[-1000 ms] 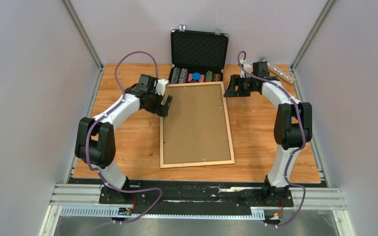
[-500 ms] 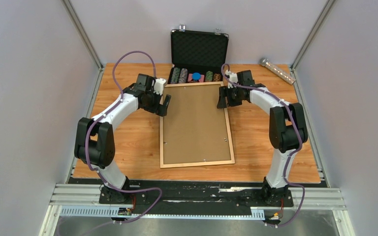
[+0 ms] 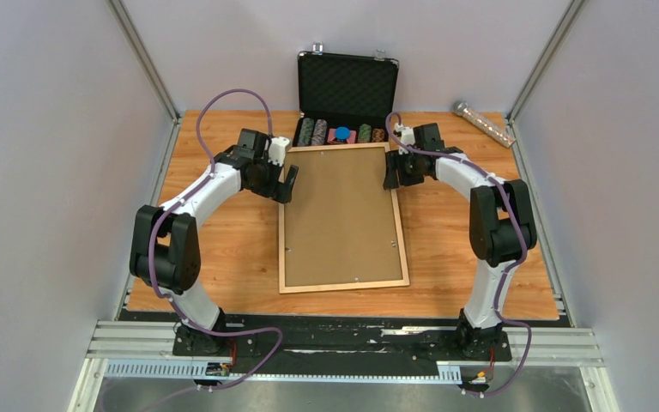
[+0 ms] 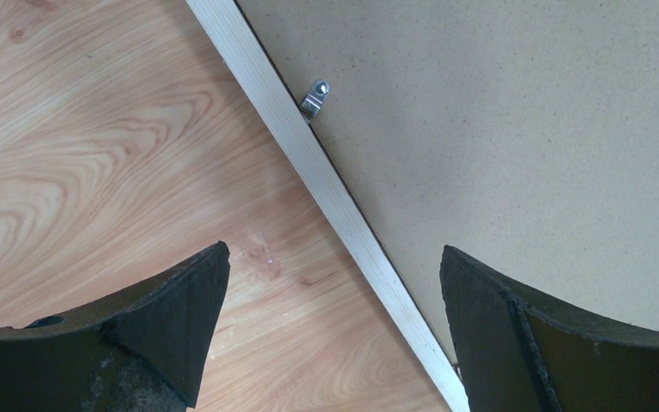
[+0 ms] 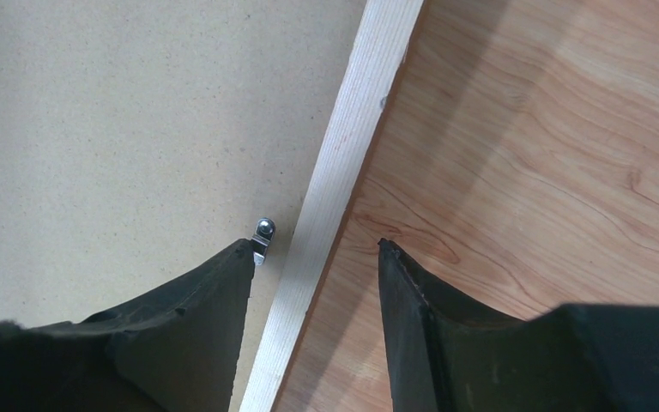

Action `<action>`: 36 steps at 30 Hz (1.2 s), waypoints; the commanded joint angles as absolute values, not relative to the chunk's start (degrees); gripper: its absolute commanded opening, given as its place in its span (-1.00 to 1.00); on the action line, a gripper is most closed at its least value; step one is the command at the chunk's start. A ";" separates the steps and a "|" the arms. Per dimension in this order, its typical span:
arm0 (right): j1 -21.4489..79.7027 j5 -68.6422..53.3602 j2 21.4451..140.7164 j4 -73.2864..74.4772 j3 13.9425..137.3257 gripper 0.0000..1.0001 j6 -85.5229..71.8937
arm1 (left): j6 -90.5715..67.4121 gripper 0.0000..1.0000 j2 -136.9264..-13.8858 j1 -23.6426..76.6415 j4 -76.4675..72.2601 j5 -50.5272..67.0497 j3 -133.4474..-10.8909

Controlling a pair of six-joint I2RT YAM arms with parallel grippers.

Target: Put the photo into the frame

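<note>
So, overhead: frame (image 3: 344, 284) lay back-up mid-bench (image 3: 223, 257); left hand (image 3: 288, 187) sat at its far-left rail and right hand (image 3: 389, 174) at its far-right rail. Left wrist: hand spread wide, rail between the fingers (image 4: 180, 343), clip (image 4: 314, 96) just beyond. Right wrist: hand part-open astride the rail, not gripping; inner fingertip was at a clip (image 5: 262, 232).

Fig. My left arm (image 3: 206, 189) and right arm (image 3: 461, 168): white link shells, black joint housings, purple cables (image 3: 240, 91). Left gripper (image 3: 289, 184) and right gripper (image 3: 389, 176): black wedge-shaped fingers (image 4: 159, 330), white wrist blocks (image 3: 281, 152).
</note>
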State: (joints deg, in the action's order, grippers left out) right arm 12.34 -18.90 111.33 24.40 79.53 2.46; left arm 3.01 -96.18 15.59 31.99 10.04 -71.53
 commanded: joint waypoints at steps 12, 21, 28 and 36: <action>13.41 -17.19 109.66 21.90 79.10 0.08 2.64 | 2.45 1.00 -94.55 15.03 31.29 11.03 -71.73; 13.45 -15.76 109.22 21.90 78.74 -0.29 4.24 | 2.54 1.00 -94.48 14.86 31.38 11.16 -71.64; 13.47 -14.74 108.00 22.08 78.70 -0.47 6.48 | 2.47 1.00 -94.57 14.64 31.35 11.43 -71.68; 13.49 -15.03 107.37 22.38 79.25 -0.41 7.04 | 2.46 1.00 -94.79 14.56 31.50 11.44 -71.80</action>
State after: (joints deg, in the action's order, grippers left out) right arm 13.45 -16.40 110.37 23.62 78.78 5.13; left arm 3.03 -96.18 15.16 32.01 10.46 -71.53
